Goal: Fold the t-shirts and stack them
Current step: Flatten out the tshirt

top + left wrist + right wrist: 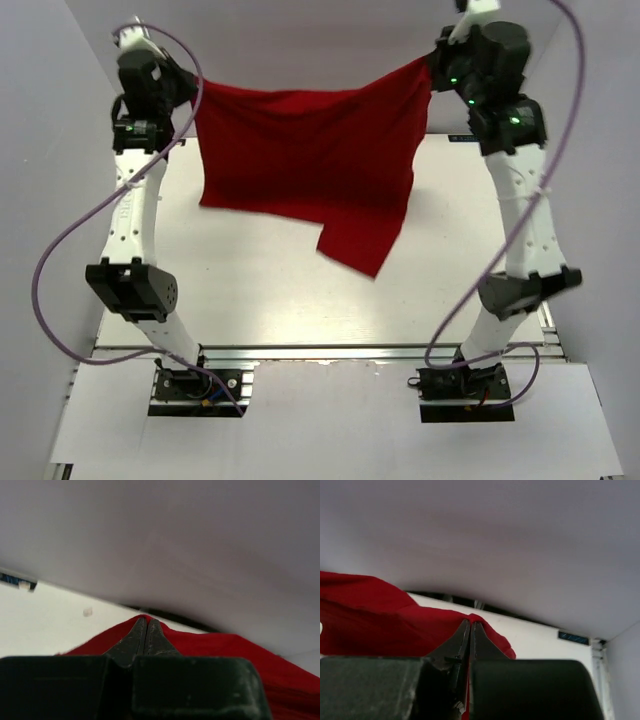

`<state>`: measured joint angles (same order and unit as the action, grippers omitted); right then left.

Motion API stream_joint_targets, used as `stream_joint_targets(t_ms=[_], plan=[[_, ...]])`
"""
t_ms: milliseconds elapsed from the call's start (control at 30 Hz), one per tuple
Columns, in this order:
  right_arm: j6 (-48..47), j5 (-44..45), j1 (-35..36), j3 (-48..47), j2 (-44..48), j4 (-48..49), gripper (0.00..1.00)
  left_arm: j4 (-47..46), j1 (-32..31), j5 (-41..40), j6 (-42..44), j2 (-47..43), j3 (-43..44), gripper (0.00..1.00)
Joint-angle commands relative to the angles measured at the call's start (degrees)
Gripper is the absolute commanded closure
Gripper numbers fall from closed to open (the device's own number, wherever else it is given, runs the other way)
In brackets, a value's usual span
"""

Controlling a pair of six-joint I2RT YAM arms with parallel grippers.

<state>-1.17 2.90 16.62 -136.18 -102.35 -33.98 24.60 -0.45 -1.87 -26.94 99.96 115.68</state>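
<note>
The bright red t-shirt (310, 160) hangs stretched in the air between my two grippers at the far side of the white table (250, 290). Its lower edge droops toward the table, with one corner hanging lowest at the right. My left gripper (192, 92) is shut on the shirt's left top corner; in the left wrist view the closed fingertips (146, 621) pinch red cloth (215, 645). My right gripper (430, 68) is shut on the right top corner; in the right wrist view its tips (471, 624) pinch red cloth (380, 620).
Grey enclosure walls (40, 150) stand close on the left, right and back. Purple cables (60, 250) loop beside both arms. The arm bases (195, 385) sit at the table's near edge.
</note>
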Motion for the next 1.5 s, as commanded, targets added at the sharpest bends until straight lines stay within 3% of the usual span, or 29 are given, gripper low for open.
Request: stream_joint_targets(t_ms=[0, 67, 167, 200, 300, 433, 467, 600, 667, 833, 967, 1233, 1467], plan=[[-4.1, 3.6, -0.1, -0.6, 12.0, 10.0, 1.00, 1.7, 0.4, 0.3, 2.7, -7.0, 8.8, 1.00], [-4.9, 4.3, -0.1, 2.6, 15.1, 10.6, 1.00, 2.0, 0.4, 0.8, 3.0, -9.1, 6.9, 1.00], [-5.4, 4.4, -0.1, 7.1, 18.5, 10.3, 1.00, 0.3, 0.4, -0.4, 3.9, -16.3, -5.4, 1.00], [-5.2, 4.1, -0.1, 9.4, 20.0, 10.3, 1.00, -0.9, 0.4, -1.0, 4.3, -21.2, -15.1, 1.00], [-3.8, 3.0, 0.3, 24.1, 28.7, 11.9, 1.00, -3.4, 0.3, -3.9, 4.4, -26.9, -28.7, 1.00], [-1.8, 3.3, 0.5, 44.9, 39.1, 10.5, 1.00, -8.6, 0.4, -3.8, 2.6, -33.1, -53.8, 1.00], [-0.3, 2.6, 0.5, 52.6, 42.7, 8.3, 1.00, -9.7, 0.4, -3.6, 2.0, -33.7, -57.4, 1.00], [4.3, 3.3, 0.4, 68.9, 52.6, 3.2, 1.00, -13.1, 0.4, -3.1, -1.0, -36.7, -69.9, 1.00], [6.4, 4.2, 0.4, 72.8, 56.9, 0.1, 1.00, -13.7, 0.4, -2.2, -1.6, -38.5, -74.3, 1.00], [14.8, 2.5, 0.5, 82.2, 62.8, -8.7, 1.00, -14.8, 0.4, -0.9, -5.2, -42.1, -82.0, 1.00], [17.3, 3.6, 0.7, 79.3, 63.4, -13.3, 1.00, -12.9, 0.4, -2.5, -7.1, -42.7, -84.0, 1.00], [24.3, 2.5, 0.7, 70.4, 63.3, -26.1, 1.00, -3.3, 0.4, -7.5, -7.6, -55.2, -82.1, 1.00], [35.3, -4.6, 0.6, 74.5, 67.3, -35.0, 1.00, 3.3, 0.4, -9.5, -8.8, -59.4, -80.7, 1.00]])
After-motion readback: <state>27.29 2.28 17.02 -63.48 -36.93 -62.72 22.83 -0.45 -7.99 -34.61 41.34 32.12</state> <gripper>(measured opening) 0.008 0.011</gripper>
